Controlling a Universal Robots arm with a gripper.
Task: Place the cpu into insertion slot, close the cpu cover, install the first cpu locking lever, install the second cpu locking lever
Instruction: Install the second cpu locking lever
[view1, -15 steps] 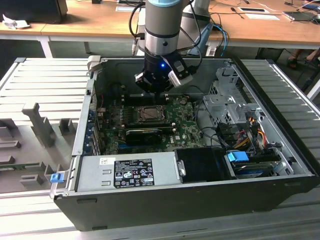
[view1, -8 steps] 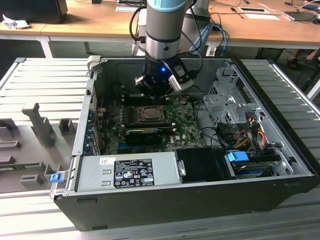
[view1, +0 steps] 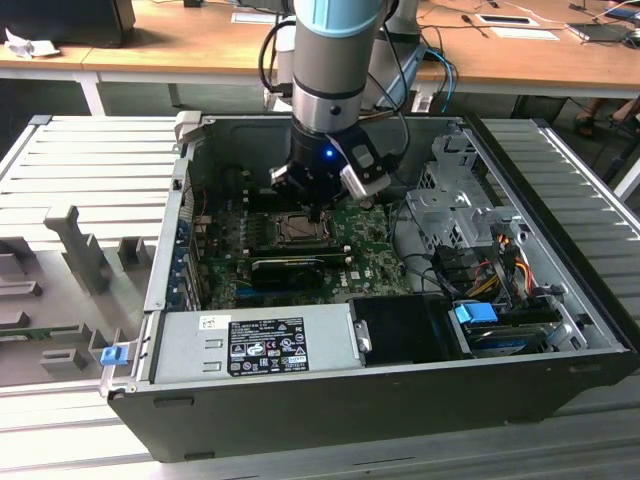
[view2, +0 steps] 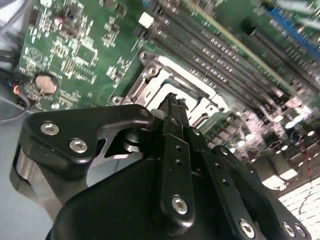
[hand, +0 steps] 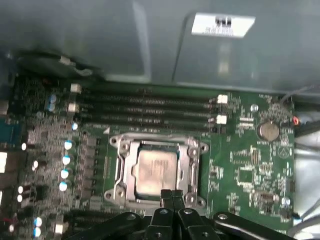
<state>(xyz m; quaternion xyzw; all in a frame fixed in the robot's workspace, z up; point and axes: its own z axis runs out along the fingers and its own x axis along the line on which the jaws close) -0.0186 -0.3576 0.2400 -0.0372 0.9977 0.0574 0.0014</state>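
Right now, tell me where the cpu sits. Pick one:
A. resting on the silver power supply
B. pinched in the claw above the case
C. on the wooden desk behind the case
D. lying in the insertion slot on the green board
D: in the first wrist view the cpu lies flat inside the metal-rimmed insertion slot, with the claw at the slot's edge, shut and holding nothing.

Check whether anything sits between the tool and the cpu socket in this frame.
Nothing visible does. In the first wrist view the tool is at the edge of the socket, with the cpu lying inside the metal cover frame. No cable or part crosses the gap.
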